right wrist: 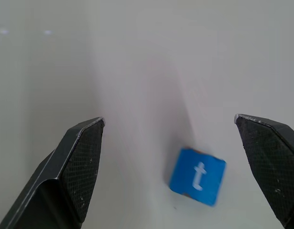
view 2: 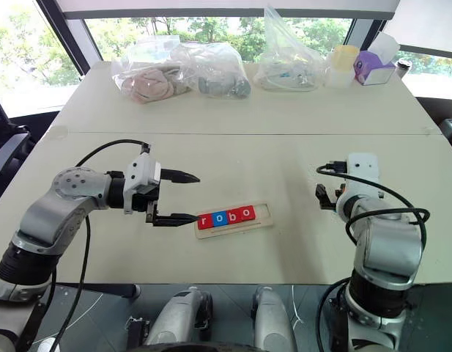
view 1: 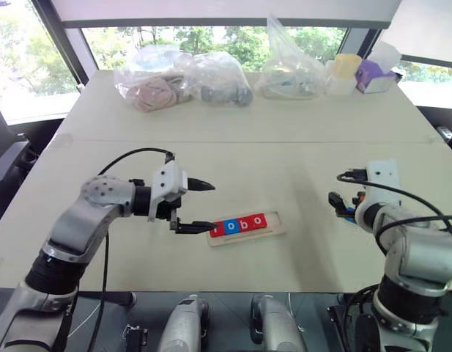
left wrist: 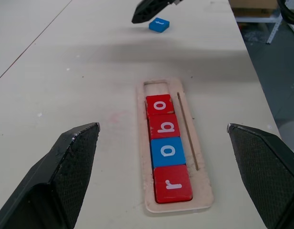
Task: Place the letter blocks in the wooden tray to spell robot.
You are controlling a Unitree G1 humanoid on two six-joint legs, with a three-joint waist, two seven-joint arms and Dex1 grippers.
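The wooden tray (view 1: 278, 227) lies on the table in front of me. In it sit a red r block (left wrist: 172, 183), a blue o block (left wrist: 167, 151), a red b block (left wrist: 165, 126) and a red o block (left wrist: 159, 105). The slot at the tray's right end (left wrist: 155, 88) is bare. My left gripper (view 1: 211, 206) hangs open just off the tray's left end, pointing along it. A blue t block (right wrist: 197, 176) lies flat on the table further right. My right gripper (right wrist: 168, 119) hovers open over it, with the block between and below its fingers.
Along the far side of the table stand three plastic bags (view 1: 156, 88) (view 1: 222, 82) (view 1: 291, 70), a yellow cup (view 1: 347, 67) and a purple box (view 1: 373, 75). A seam (view 1: 284, 141) crosses the table. The table's front edge runs just below the tray.
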